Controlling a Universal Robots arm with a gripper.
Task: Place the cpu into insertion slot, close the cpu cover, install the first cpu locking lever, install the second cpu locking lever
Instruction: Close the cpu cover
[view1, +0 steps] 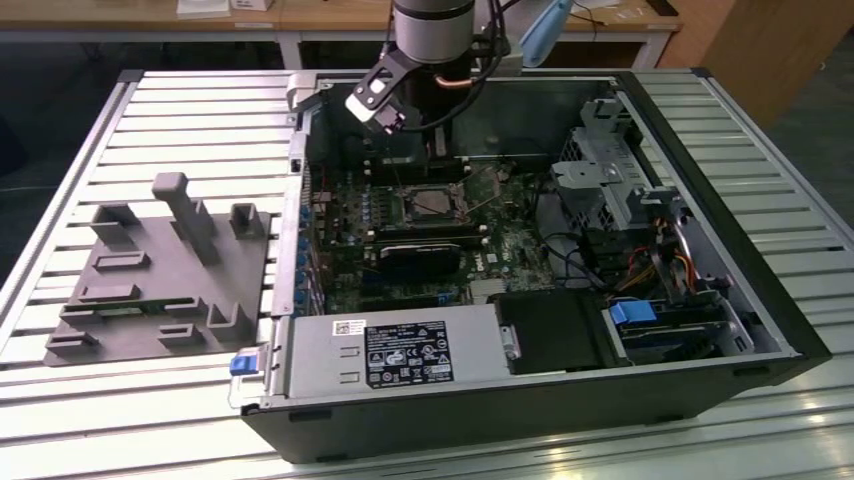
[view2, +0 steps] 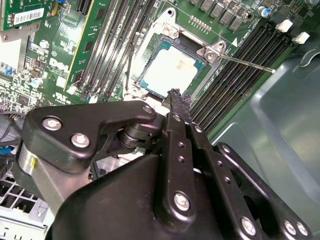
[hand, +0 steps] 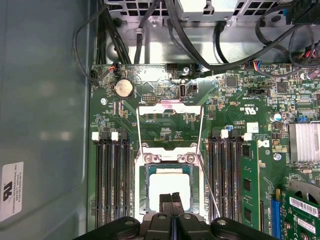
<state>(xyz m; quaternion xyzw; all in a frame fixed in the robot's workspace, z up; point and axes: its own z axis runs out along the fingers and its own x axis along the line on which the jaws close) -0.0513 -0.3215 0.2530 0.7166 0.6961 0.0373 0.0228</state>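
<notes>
Started with the exterior view: caught the arm (view1: 430, 30) reaching down into the open computer case (view1: 534, 420) on the slatted table (view1: 200, 110), right above the green motherboard (view1: 494, 250). Picked out the cpu (view1: 430, 203) as a pale square mid-board, well apart from the grey fixture tray (view1: 154, 270) at the exterior view's left.

Moved to the second wrist view: saw the gripper (view2: 175, 96) pinched to nothing, fingers pressed flat together, carrying no part. Found its tips poised over the near edge of the cpu (view2: 172, 70), seated in the insertion slot (view2: 185, 47); could not tell touching from hovering. Noted a locking lever (view2: 245, 63) sticking out free across the memory slots (view2: 235, 80).

Finished with the first wrist view: found the cpu cover (hand: 170, 106) swung back off the slot, with bare board visible through its window.

Rated a downward slip as the chief danger: with tips this close, could have scraped the metal top or shoved the chip askew, bending contacts beneath. Reckoned the free lever a snag hazard too, just beside the fingers. Worried also about the cover dropping onto a crooked chip and jamming.
</notes>
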